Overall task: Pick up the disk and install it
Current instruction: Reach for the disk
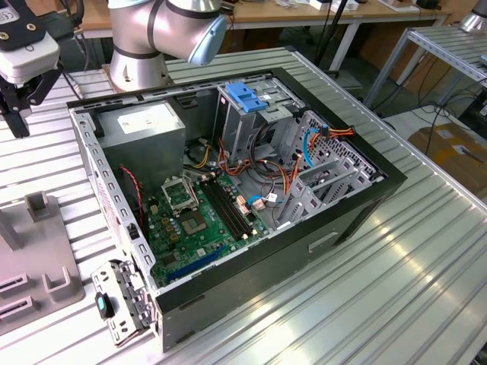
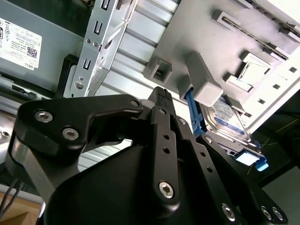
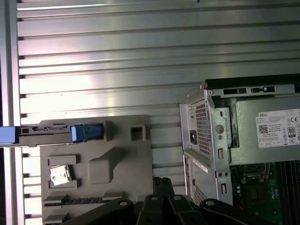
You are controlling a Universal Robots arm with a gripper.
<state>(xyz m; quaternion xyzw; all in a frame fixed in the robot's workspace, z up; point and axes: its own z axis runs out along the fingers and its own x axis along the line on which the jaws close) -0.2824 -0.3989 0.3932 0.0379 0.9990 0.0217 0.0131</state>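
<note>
As we read it, disk (image 3: 47, 133): on edge in grey holder (image 3: 122, 159), not yet gripped.
Fingers (image 2: 161, 101): narrow, holding nothing, near holder.
Install: not begun.

The exterior view looks down at a slant across the table (image 1: 396, 296) onto the open computer case (image 1: 251, 283), fairly near. The first wrist view faces straight down on the table; the second wrist view peers closely past the gripper (image 2: 161, 95). All three share the grey fixture (image 1: 53, 293) beside the case.
</note>
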